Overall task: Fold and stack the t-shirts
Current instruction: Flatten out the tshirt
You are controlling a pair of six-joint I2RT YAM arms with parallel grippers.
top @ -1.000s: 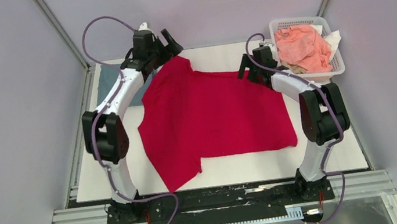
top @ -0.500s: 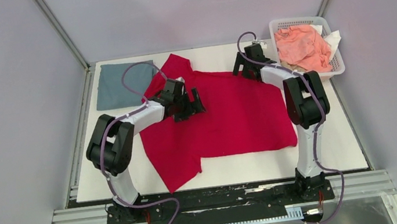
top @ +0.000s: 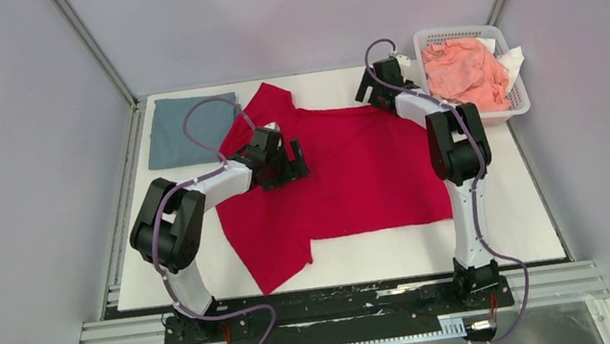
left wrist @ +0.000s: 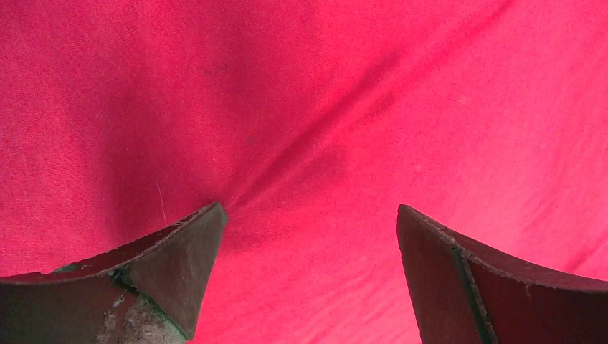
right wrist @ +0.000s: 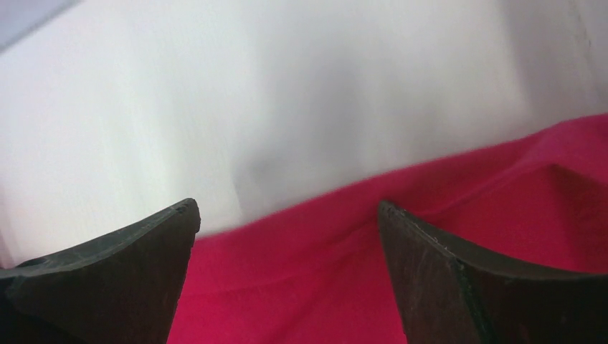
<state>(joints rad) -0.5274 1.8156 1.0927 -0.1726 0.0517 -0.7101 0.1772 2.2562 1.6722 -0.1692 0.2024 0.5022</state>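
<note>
So the bright crimson soft cloth t-shirt (top: 356, 174) is lying spread across the middle of the white table (top: 507, 225), with the folded dusty grey-blue t-shirt (top: 179, 131) sitting in the far left corner. The left gripper (top: 293, 159) is hanging wide open over the red cloth, and the right gripper (top: 365, 91) is gaping wide at the shirt's far edge, gripping nothing.

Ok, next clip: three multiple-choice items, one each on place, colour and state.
1. Where on the table does the grey-blue shirt lie? A far-left corner B centre C near-right corner
2. The cloth in the basket is: A green B salmon pink C black
3. The left claw is: A open over the red shirt B shut on the red shirt C out of view
Answers: 1 A, top view shows it folded there; 2 B, it is plainly pink; 3 A, fingers wide apart above the red shirt.
</note>
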